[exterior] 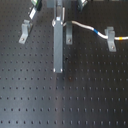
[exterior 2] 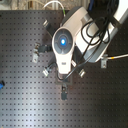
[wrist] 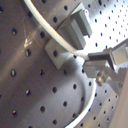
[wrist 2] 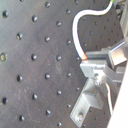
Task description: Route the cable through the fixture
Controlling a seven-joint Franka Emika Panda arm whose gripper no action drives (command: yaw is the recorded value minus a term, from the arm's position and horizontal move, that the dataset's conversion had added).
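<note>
Cable [wrist: 60,42] is being pinched in narrow fingers [wrist: 95,64] right beside a grey clip [wrist: 70,37] on the bench [wrist: 30,100]. Cable could be pulled off the clip slot if tugged sideways, or slip from the grip.

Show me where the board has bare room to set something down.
Free: the breadboard in front of the grey bar, toward the first exterior view's bottom edge. Crowded: the back row, where clips hold the cable, and around the hand.
</note>
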